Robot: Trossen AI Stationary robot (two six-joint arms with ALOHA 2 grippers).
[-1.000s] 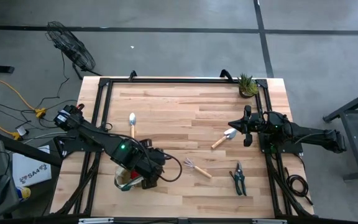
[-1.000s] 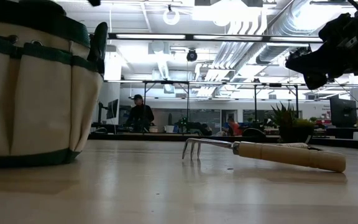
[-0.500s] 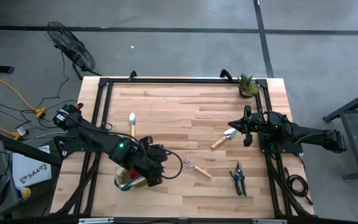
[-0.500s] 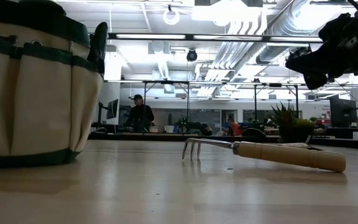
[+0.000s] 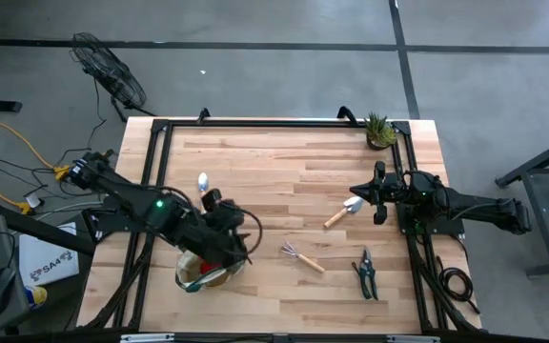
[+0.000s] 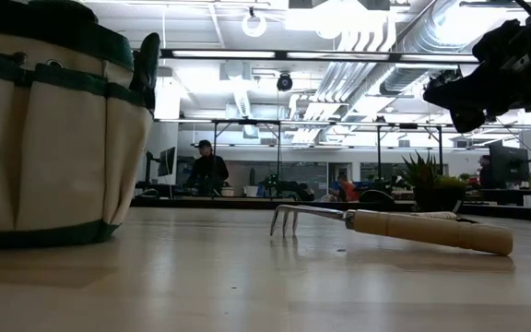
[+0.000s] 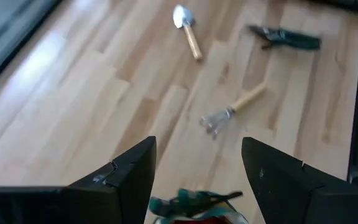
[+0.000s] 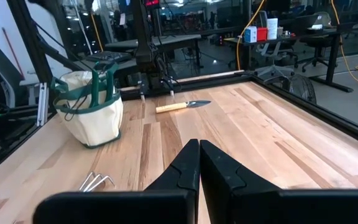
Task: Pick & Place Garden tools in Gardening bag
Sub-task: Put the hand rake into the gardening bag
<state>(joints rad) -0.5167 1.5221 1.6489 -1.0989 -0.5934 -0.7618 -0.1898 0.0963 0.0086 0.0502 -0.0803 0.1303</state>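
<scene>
Left gripper (image 7: 194,180) hangs directly over the beige canvas gardening bag with dark green trim (image 5: 198,273), fingers (image 7: 126,180) partly open, nothing between them. Bag sits at the table's near-left corner; red cloth and a green-handled item show inside its mouth, right under the left gripper in the left wrist view. In the low view the bag (image 6: 53,129) fills the left side, upright.

Just past the bag, toward table centre: wooden-handled claw rake (image 5: 303,256) flat on the wooden table (image 5: 284,286), tines pointing away from the right arm. Well clear of the left gripper, roughly midway between the two arms. Low view shows it (image 6: 404,228) lying alone, nothing touching.

Near-right: dark green-handled pruners (image 5: 366,274) flat on the table, just beside the right rail, on the near side of the right gripper.

Right gripper (image 5: 378,195) at the table's right side, raised off the surface, fingers (image 8: 197,165) pressed together, empty. Silver-bladed wooden-handled trowel (image 5: 342,211) lies just beside it on the inboard side, not touching.

Further back on the left: second silver-bladed wooden-handled trowel (image 5: 203,187), beyond the left arm.

Far-right corner: small potted green plant (image 5: 380,131).
</scene>
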